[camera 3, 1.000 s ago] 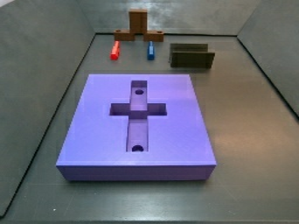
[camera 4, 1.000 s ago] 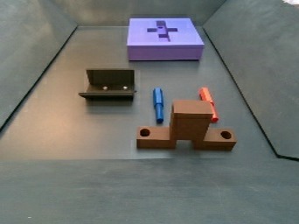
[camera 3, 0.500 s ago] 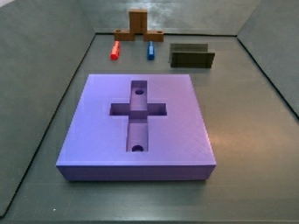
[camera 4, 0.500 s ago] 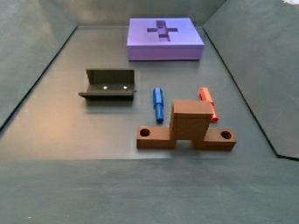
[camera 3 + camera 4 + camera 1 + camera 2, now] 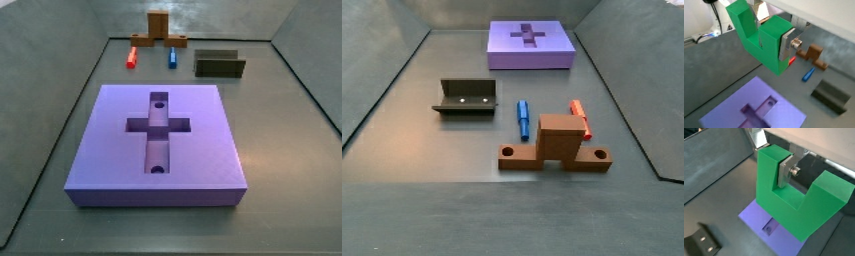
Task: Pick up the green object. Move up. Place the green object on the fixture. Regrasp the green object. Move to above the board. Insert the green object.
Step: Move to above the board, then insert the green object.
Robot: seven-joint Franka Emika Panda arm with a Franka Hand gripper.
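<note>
Both wrist views show my gripper [image 5: 773, 42] [image 5: 771, 165] shut on one leg of the bright green object [image 5: 757, 40] [image 5: 811, 208], a notched piece with two legs, held high in the air. Far below it lies the purple board [image 5: 731, 107] [image 5: 754, 213] with its cross-shaped recess. The dark fixture [image 5: 831, 95] [image 5: 701, 243] stands on the floor apart from the board. In both side views the board [image 5: 201, 150] [image 5: 556, 50] and the fixture [image 5: 221, 65] [image 5: 466, 97] show, while the gripper and the green object are out of frame.
An orange-brown wooden stand [image 5: 159, 30] [image 5: 556, 145] sits at the end of the floor away from the board. A red peg [image 5: 132, 56] [image 5: 579, 113] and a blue peg [image 5: 173, 58] [image 5: 523, 118] lie beside it. Dark walls ring the floor.
</note>
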